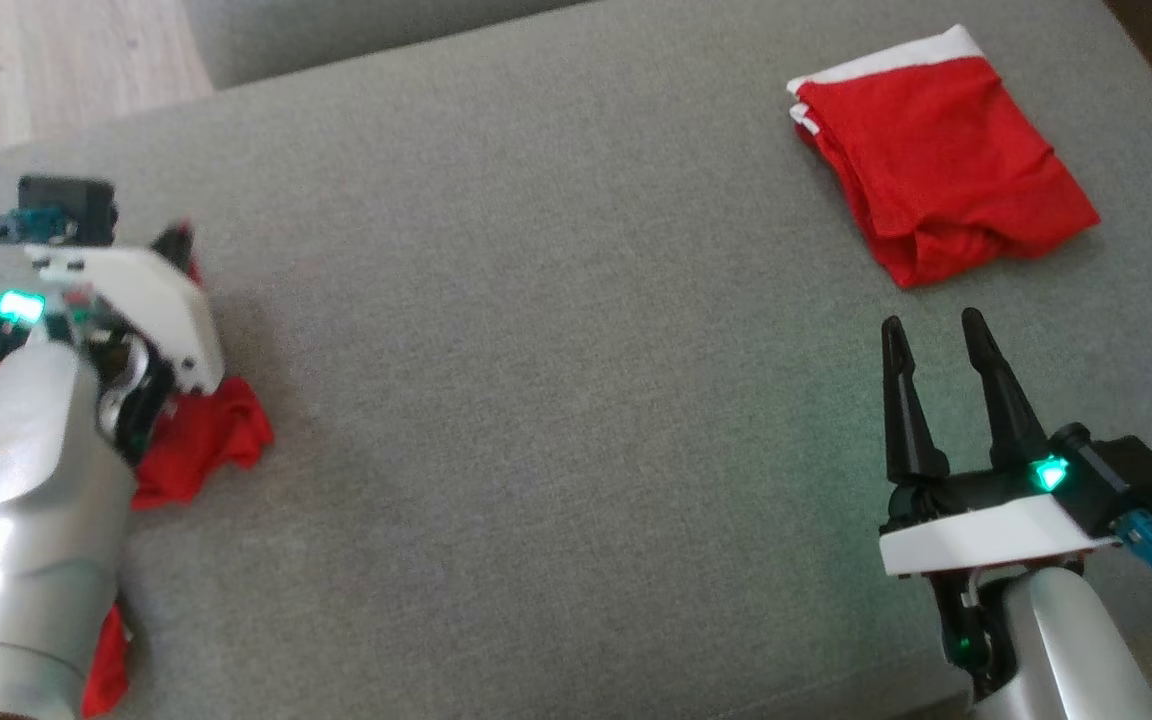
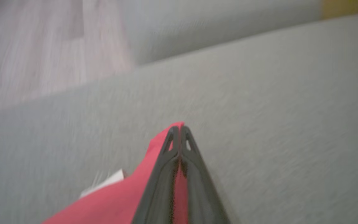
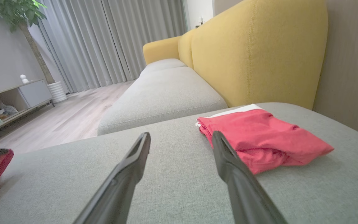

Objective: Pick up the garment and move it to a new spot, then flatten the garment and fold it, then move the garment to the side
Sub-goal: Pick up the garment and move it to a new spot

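Red crumpled fabric garment point(image 1: 211, 440) pinched by my left hand point(image 2: 180, 128); right hand point(image 1: 936, 335) spread, idle. Thin edge grip may slip on lift.

Open cushion point(image 1: 556, 350) middle, folded garment point(image 1: 936, 170) far right

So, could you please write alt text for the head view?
The left pincer is shut on a crumpled red garment at the left of a grey cushion. The right pincer hangs open at lower right, below a folded red garment.
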Robot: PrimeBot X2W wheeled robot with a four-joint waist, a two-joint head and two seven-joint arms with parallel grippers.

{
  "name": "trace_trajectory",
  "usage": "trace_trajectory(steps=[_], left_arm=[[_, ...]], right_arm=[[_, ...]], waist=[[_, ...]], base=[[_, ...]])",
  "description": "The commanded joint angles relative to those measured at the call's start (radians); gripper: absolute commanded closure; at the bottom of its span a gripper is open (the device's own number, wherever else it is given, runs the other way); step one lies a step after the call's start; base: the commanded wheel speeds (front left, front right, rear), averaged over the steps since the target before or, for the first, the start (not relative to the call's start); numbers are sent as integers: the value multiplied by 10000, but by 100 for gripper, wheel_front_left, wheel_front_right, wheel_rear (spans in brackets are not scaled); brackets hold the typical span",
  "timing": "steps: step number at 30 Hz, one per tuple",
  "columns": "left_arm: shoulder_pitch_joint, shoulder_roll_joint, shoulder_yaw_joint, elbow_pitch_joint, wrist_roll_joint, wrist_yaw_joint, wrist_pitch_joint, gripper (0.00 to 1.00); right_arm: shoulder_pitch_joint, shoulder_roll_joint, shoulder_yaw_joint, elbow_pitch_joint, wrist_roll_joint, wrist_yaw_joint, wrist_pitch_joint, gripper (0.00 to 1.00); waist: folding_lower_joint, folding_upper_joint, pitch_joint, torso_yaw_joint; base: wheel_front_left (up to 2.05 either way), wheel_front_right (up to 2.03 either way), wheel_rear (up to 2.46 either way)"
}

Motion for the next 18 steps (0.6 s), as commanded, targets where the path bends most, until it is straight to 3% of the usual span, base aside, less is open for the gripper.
trace_trajectory(steps=[1,11,18], left_arm=[[-599,374,-1,-746,-226,20,-580,100],[-1459,721,-1332,-3066,-600,19,-3555,100],[-2023,755,-1610,-4166,-421,18,-4536,100]], right_arm=[[-201,-47,178,-273,26,-9,-105,0],[-23,-47,179,-218,111,-9,-105,0],[94,-47,231,-95,323,-9,-105,0]], waist=[[-1,0,-221,100],[-1,0,-906,417],[-1,0,-1243,449]], base=[[0,0,0],[0,0,0],[0,0,0]])
